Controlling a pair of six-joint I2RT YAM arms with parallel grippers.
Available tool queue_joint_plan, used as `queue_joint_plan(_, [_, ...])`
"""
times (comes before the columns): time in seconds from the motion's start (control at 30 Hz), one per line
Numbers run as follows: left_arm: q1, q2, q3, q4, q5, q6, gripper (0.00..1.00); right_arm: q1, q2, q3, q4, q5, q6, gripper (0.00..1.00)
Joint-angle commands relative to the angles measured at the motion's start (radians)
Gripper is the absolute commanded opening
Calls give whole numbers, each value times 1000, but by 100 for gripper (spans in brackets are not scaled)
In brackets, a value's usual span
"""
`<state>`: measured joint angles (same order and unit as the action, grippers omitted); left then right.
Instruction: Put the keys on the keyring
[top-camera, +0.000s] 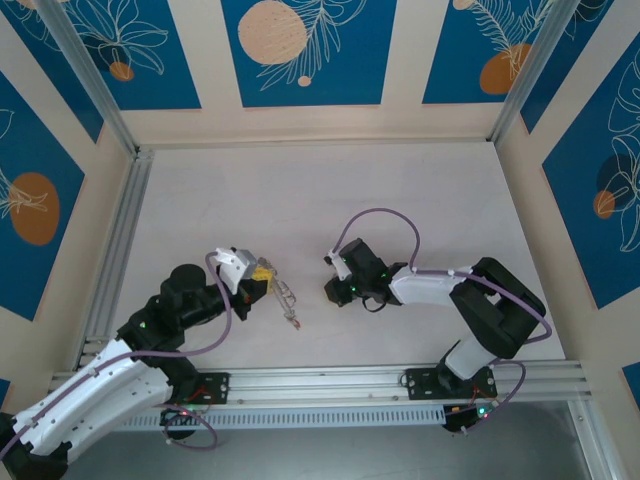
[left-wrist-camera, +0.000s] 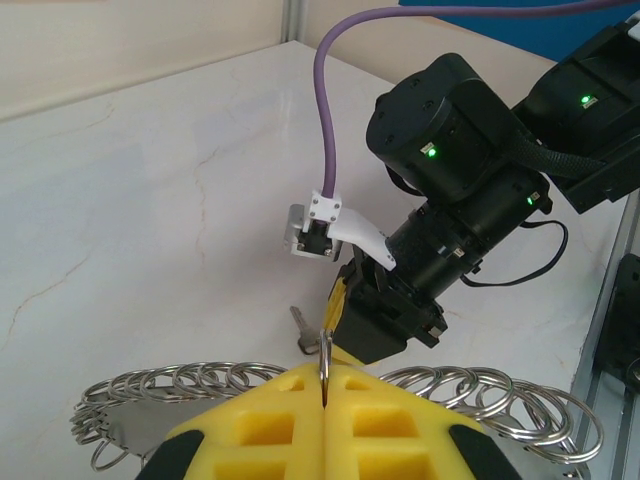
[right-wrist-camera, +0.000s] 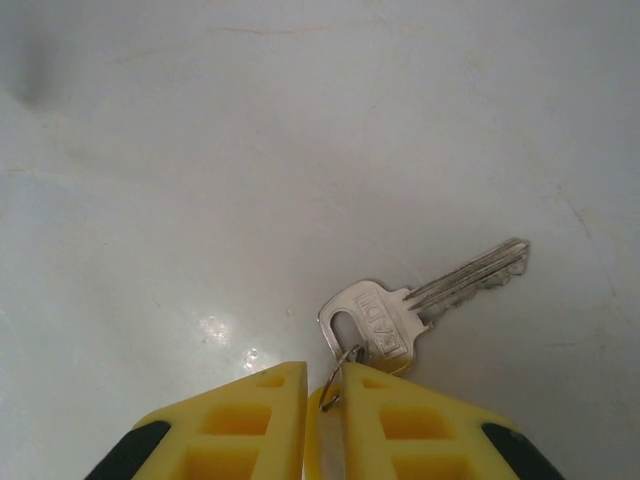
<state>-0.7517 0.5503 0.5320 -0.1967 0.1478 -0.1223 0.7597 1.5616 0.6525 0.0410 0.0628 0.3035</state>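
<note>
Keyring (left-wrist-camera: 324, 350) is held up above the table (top-camera: 400, 190), with the left gripper (left-wrist-camera: 325, 380) pressing fully together on its wire and small rings (left-wrist-camera: 480, 395) fanning out to both sides. Directly ahead, the right gripper (right-wrist-camera: 323, 378) is crowding in close, narrowly open around the loop (right-wrist-camera: 338, 372) of one key (right-wrist-camera: 385, 320) lying flat.

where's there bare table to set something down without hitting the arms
Free: the far table between the grippers and the back wall, plus the far-right corner. Crowded: the gap between left gripper and right gripper, where the keyring and a key are.
</note>
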Motion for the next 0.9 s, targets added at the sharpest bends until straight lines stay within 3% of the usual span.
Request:
queue_joint_plan(0.0, [8, -18, 9, 28, -7, 4, 0, 5, 8, 14, 9, 14, -12, 16])
queue_joint_plan(0.13, [8, -18, 8, 26, -7, 7, 0, 4, 9, 14, 6, 20, -15, 14])
queue_joint_plan(0.37, [7, -13, 26, 9, 1, 12, 0, 3, -15, 14, 1, 24, -27, 0])
queue_joint_plan(0.53, [7, 13, 76, -10, 28, 46, 0, 3, -119, 18, -45, 28, -68, 0])
queue_joint_plan(0.73, [7, 60, 156, 47, 261, 141, 0, 7, -357, 18, -148, 2, -167, 0])
queue_joint_plan(0.87, [8, 129, 271, -29, 444, 242, 0, 10, -559, -8, -181, -58, -241, 0])
